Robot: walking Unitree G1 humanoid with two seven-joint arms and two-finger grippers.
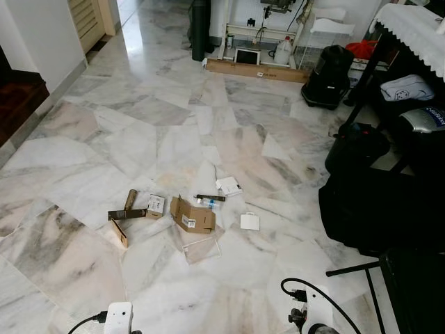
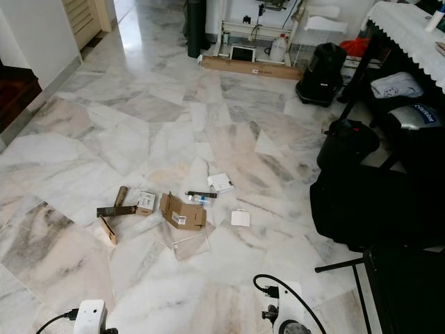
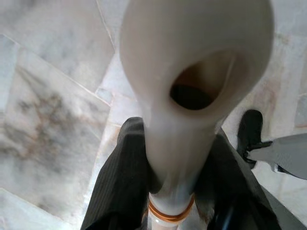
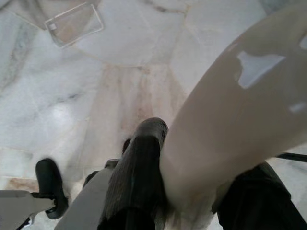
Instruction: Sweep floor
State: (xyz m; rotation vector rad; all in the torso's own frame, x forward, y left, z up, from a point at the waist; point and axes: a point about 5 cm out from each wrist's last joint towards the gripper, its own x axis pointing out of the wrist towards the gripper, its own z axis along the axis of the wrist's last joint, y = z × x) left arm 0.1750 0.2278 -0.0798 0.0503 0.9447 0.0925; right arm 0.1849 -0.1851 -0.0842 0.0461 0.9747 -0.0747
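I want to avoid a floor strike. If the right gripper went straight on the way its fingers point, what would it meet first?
Probably bare marble floor. The right gripper is shut on a white handle and points down at open tiles; the clear plastic sheet lies farther off. Depth is hard to judge.

Wide open marble floor on the left and up the middle, nothing blocking there. The litter sits in one cluster ahead: folded cardboard box, brown tube, small white card, clear plastic sheet. The right side is tight, with black bags and a black bin crowding beside the table. A long flat carton lies along the far wall.
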